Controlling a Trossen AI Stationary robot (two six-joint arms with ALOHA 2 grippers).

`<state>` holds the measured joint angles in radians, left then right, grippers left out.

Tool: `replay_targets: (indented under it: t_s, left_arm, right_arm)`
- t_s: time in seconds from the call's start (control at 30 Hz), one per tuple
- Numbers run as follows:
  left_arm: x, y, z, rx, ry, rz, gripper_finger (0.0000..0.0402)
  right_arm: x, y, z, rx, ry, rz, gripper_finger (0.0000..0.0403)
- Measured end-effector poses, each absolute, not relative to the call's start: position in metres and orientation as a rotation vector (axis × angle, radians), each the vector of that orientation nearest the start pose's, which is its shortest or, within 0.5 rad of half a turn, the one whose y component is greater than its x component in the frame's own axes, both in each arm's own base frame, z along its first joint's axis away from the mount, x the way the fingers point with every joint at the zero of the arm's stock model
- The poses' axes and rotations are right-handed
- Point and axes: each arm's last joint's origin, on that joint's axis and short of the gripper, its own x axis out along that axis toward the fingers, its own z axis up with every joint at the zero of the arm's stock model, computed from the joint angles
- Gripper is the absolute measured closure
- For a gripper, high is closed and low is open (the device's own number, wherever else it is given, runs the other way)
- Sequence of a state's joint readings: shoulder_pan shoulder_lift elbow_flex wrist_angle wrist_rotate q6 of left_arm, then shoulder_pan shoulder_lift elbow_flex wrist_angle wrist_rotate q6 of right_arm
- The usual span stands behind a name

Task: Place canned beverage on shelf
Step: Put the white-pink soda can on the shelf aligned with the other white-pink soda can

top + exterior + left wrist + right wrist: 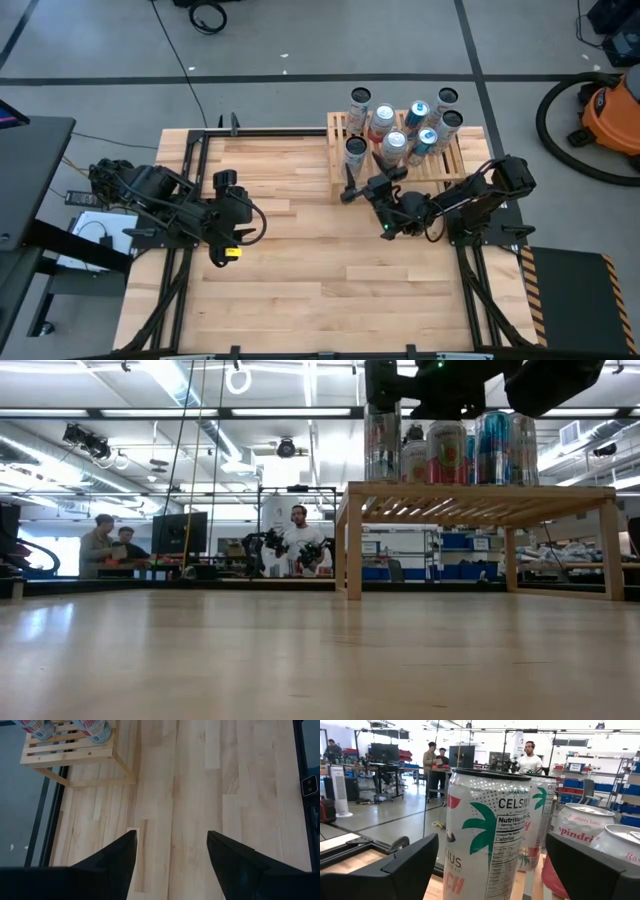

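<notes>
High view: my right hand [352, 190] is spread wide at the near left corner of the shelf [455, 160], fingers on either side of a white palm-print can [355, 152] standing upright on the slats, not touching it. Seven more cans [395, 147] stand behind. My left hand [222, 183] waits well apart over the bare tabletop [300, 270], fingers parted and empty.

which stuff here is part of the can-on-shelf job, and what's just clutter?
Job:
- low light-wood slatted shelf
- tall white Celsius can with green palm print, standing on the shelf between the open fingers of the right gripper
- other cans already on the shelf

Lying about:
- orange shop vacuum on the floor
- left gripper, waiting over bare table
</notes>
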<state>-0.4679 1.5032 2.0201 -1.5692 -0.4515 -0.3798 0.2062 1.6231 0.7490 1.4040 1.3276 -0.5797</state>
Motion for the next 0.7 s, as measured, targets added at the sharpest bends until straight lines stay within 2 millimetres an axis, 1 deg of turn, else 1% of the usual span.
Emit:
replay_targets:
  t_s: [0.2, 0.3, 0.4, 0.53, 0.7]
  left_arm:
    - [0.213, -0.093, 0.459, 0.116, 0.920, 0.161, 0.0159]
    - [0.213, -0.093, 0.459, 0.116, 0.920, 0.161, 0.0159]
    - [0.213, -0.093, 0.459, 0.116, 0.920, 0.161, 0.0159]
    - [0.213, -0.093, 0.459, 0.116, 0.920, 0.162, 0.0159]
    - [0.213, -0.093, 0.459, 0.116, 0.920, 0.162, 0.0159]
  right_arm:
    - [0.299, 0.039, 0.255, -0.103, -0.064, -1.169, 0.0025]
    - [0.299, 0.045, 0.255, -0.102, -0.064, -1.152, 0.0026]
    - [0.297, 0.052, 0.255, -0.092, -0.059, -1.143, 0.0035]
    - [0.293, 0.068, 0.252, -0.072, -0.032, -1.135, 0.0064]
    - [0.287, 0.091, 0.252, -0.071, -0.030, -1.060, 0.0123]
